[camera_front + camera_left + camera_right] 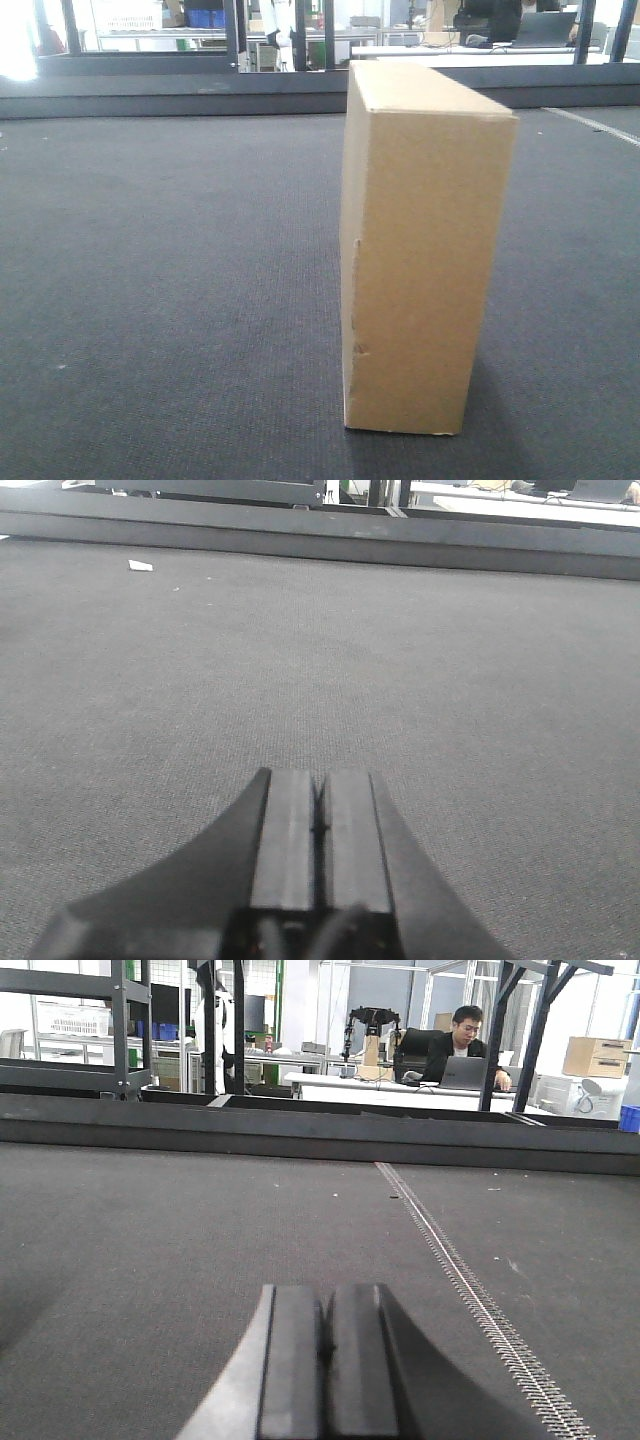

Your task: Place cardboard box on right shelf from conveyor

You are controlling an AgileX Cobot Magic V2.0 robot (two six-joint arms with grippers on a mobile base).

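The cardboard box [425,250] stands upright on a narrow end on the conveyor [160,280], right of centre in the front view, untouched. The left gripper [320,785] and right gripper [325,1300] sit low over bare conveyor, jaws pressed together, empty. To lift well, press evenly on both broad faces so the box does not tip

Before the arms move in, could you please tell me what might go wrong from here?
The cardboard box stands on a narrow face on the conveyor, so a one-sided push could topple it. The left gripper and right gripper are both shut; unless opened, they may shove rather than grasp. Neither wrist view shows the box.
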